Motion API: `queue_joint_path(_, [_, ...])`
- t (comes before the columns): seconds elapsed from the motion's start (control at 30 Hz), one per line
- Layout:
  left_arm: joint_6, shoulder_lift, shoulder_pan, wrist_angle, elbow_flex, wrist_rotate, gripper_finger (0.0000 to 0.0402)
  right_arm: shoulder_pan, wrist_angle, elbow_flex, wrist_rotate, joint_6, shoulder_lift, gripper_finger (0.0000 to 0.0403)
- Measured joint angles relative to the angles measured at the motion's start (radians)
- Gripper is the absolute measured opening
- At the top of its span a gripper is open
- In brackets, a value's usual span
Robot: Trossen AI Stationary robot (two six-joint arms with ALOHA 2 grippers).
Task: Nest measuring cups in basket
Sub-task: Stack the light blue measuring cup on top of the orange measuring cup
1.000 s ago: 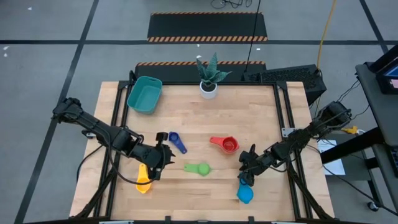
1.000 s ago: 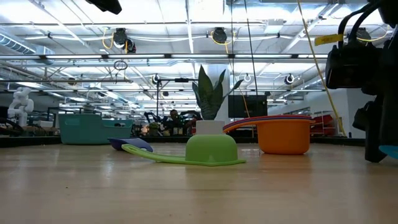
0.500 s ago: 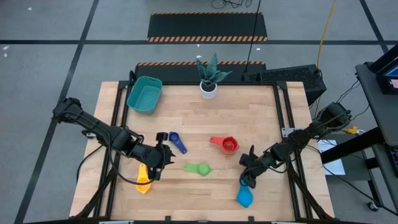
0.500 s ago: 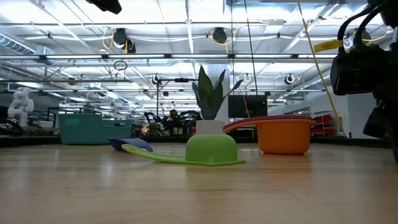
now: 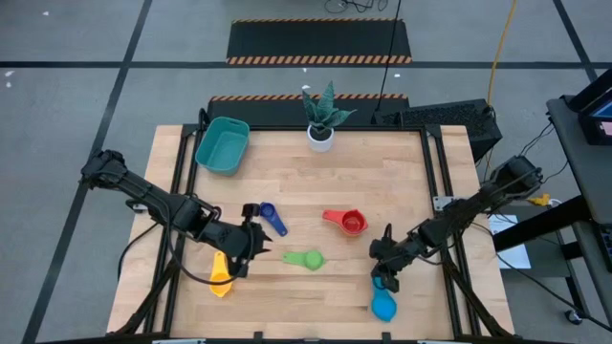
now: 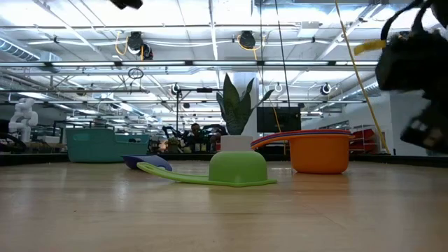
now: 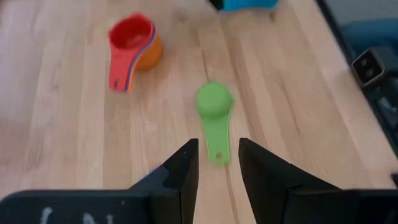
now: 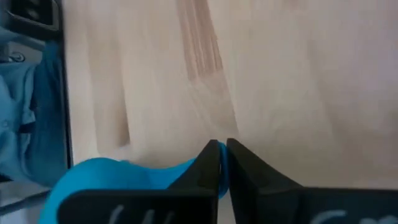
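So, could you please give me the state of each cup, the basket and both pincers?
Light blue cup: held by its handle.
Right pincer: shut on it.
Left pincer: open, empty.
Green cup: upside down.
Red cup: upright, nested.
Yellow cup: lying free.
Basket: empty.

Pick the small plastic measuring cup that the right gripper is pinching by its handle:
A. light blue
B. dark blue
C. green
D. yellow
A: the right gripper is shut on the handle of the light blue plastic measuring cup near the table's front edge.
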Motion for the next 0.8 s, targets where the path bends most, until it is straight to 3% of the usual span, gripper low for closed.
queue_joint_path(0.4, [0.058,0.001,0.035,0.140,0.000,0.000,0.0117,-0.004,-0.005,0.003,0.404,-0.218,-0.256,0.0000])
queue_joint_path(0.63, [0.051,0.041,0.078,0.254,0.000,-0.002,0.0118,-0.004,-0.001,0.085,0.539,-0.363,-0.267,0.0000])
queue_joint_path(0.8, [0.108,0.105,0.080,0.338,0.000,0.002,0.0118,0.024,0.008,0.151,0.701,-0.488,-0.243,0.0000])
